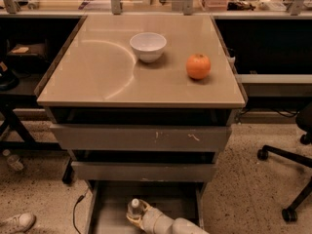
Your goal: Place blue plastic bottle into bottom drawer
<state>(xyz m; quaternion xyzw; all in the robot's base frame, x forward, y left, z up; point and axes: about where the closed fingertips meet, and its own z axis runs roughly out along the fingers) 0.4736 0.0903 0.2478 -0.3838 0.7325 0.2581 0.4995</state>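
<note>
The bottom drawer is pulled out at the foot of the cabinet, its flat grey floor showing. Over that floor stands the blue plastic bottle, upright, with its white cap on top. My gripper reaches in from the lower edge on a white arm and is shut on the bottle around its body. The lower part of the bottle is hidden behind the fingers, so I cannot tell whether it touches the floor.
A white bowl and an orange sit on the tan cabinet top. Two grey drawers above stand slightly open. An office chair base is at right, a small bottle and a shoe lie on the floor at left.
</note>
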